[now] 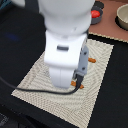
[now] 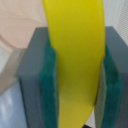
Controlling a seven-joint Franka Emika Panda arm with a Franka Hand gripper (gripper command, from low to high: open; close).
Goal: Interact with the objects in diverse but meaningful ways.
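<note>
The wrist view is filled by the yellow banana [image 2: 75,60], which stands lengthwise between two green pads [image 2: 49,90]. My gripper [image 2: 77,80] is shut on it, and its grey fingers [image 2: 30,75] press in from both sides. In the exterior view the white arm [image 1: 62,45] hangs over a woven beige mat [image 1: 95,85] and hides most of the gripper and the banana. A red tomato [image 1: 95,13] sits at the back, towards the exterior view's right. The fish piece, the frying pan and the utensil cannot be made out.
A beige bowl [image 1: 122,17] stands at the far back on the exterior view's right. The mat lies on a dark table [image 1: 15,35]. A black cable [image 1: 35,90] runs across the mat's near corner. Small orange bits [image 1: 91,59] show beside the arm.
</note>
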